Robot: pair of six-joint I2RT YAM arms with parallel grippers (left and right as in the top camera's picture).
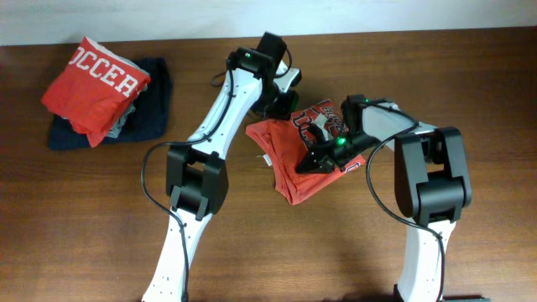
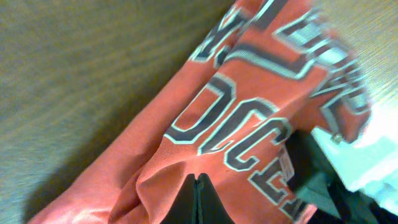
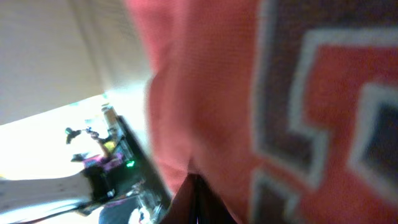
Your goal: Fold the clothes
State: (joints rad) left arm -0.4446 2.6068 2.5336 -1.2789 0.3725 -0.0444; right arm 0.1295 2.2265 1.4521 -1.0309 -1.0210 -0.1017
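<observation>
A bunched T-shirt (image 1: 289,172) lies in the middle of the desk (image 1: 268,252), between the two arms. The left gripper (image 1: 292,113) is clamped on its far edge, and the right gripper (image 1: 306,165) is clamped near its middle. Well apart, towards the far left corner, a folded T-shirt (image 1: 94,84) rests on a folded garment (image 1: 155,105), which sticks out to its right.

The white letters "OCCER" can be read on the folded red shirt (image 1: 94,80) at the far left of the surface (image 1: 277,252). On the red shirt in the middle (image 1: 289,159), dark letters with pale edges, "OCCE", are seen in the left wrist view. In the right wrist view the letters are too blurred to be read.
</observation>
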